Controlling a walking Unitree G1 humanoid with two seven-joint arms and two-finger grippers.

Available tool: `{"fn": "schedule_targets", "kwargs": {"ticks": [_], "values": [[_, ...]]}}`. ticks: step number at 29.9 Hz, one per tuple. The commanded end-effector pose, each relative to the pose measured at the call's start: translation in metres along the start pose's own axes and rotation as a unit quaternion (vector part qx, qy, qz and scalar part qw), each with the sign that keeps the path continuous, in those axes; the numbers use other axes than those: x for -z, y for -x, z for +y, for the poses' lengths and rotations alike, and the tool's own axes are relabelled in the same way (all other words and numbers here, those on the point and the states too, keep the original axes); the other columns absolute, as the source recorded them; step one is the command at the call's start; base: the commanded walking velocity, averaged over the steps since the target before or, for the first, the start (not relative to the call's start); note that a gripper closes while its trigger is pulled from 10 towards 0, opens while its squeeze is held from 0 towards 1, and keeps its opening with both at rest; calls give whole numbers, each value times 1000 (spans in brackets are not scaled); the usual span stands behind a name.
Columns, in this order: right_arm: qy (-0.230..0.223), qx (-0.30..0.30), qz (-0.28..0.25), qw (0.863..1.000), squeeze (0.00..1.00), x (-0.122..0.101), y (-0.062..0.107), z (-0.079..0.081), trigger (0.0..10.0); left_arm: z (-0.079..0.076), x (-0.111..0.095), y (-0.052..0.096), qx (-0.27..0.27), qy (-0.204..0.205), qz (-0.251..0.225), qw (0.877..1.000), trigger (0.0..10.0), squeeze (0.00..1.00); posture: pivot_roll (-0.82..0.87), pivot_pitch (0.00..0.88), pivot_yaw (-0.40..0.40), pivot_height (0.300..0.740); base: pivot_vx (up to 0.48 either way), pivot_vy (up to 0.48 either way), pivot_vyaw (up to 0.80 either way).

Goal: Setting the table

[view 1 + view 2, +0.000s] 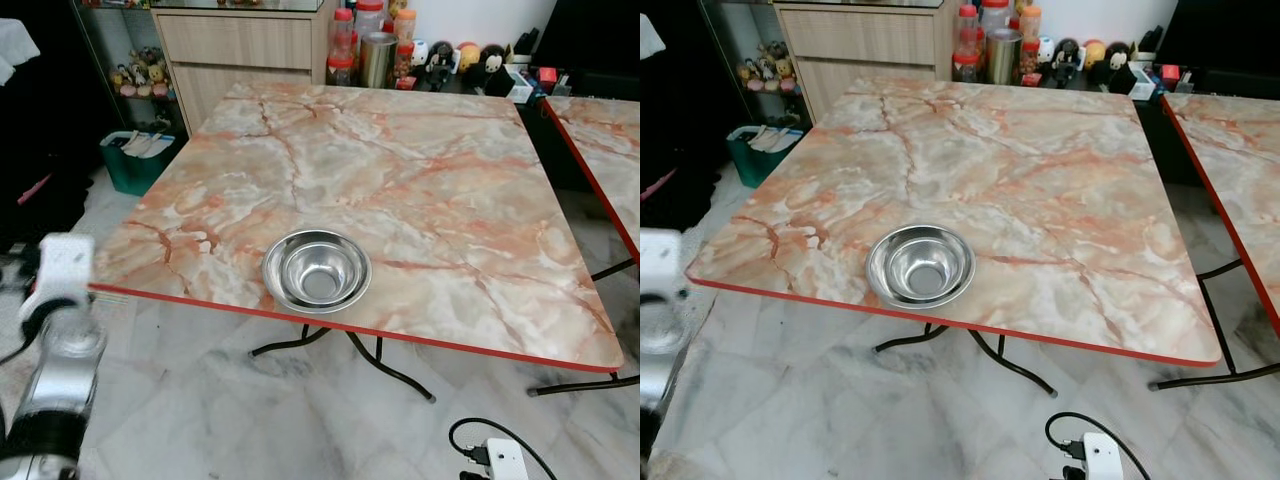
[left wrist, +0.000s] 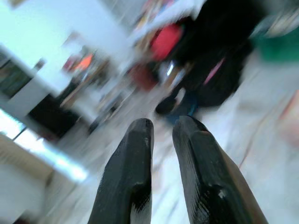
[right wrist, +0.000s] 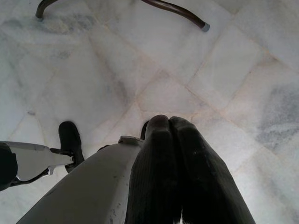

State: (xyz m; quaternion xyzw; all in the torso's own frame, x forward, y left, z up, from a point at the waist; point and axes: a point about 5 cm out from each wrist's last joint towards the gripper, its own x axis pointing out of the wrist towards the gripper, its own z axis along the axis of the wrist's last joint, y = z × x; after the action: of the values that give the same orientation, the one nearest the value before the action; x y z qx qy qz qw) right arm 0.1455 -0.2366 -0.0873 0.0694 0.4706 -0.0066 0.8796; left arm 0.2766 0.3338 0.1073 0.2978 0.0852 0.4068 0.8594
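Already two steel bowls sit on the marble-patterned table (image 1: 420,190), close to the near edge and a little left of centre, nested and upright. From the left eye, the left arm (image 1: 55,370) rises at the near left, off the table and beside its near-left corner, while a second table (image 1: 605,150) stands at the far right and a row of jars and bottles (image 1: 370,45) lines a raised surface beyond the far edge, next to a wooden cabinet (image 1: 240,50). A white part of the right arm with its black cable hangs above the floor near the right. The right eye gives the same layout, with the bowls (image 1: 921,265) just inside the red rim of the table. Through the left wrist, the left gripper (image 2: 161,133) points out across a blurred room, its fingers narrow with a slim gap between them and nothing held. Through the right wrist, the right gripper (image 3: 169,122) hangs over the tiled floor (image 3: 210,70), fingers pressed together and empty, with a curved table leg (image 3: 177,9) ahead of it. The risk I see is the bowls' place so near the edge: a careless sweep of the left arm past that corner could knock them to the floor.
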Motion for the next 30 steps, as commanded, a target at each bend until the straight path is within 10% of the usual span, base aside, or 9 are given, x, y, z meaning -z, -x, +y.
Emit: {"fn": "schedule_targets", "kwargs": {"ticks": [1, 5, 8, 16, 30], "values": [[-3, 1, 1, 1000, 0, 1, 1, -1, 10000, 4, 7, -1, -16, -8, 6, 1000, 10000, 0, 59, 45, -8, 740, 0, 0, 0], [-3, 1, 1, 1000, 0, 1, 1, -1, 10000, -8, 38, 12, 18, -7, 61, 998, 10000, 0, 62, 45, -8, 740, 0, 0, 0], [-3, 1, 1, 1000, 0, 2, 1, -1, 10000, -39, 67, 37, 126, 82, 135, 979, 10000, 0, 56, 43, -4, 740, 0, 0, 0], [-4, 2, 1, 1000, 0, 2, 1, -2, 10000, -82, 94, 90, 290, 42, 192, 937, 10000, 0, 55, 39, -5, 740, 0, 0, 0], [1, 1, 4, 1000, 0, 4, 2, -4, 10000, -107, 114, 143, 380, 59, 255, 887, 10000, 0, 29, 22, -15, 740, 0, 0, 0]]}}
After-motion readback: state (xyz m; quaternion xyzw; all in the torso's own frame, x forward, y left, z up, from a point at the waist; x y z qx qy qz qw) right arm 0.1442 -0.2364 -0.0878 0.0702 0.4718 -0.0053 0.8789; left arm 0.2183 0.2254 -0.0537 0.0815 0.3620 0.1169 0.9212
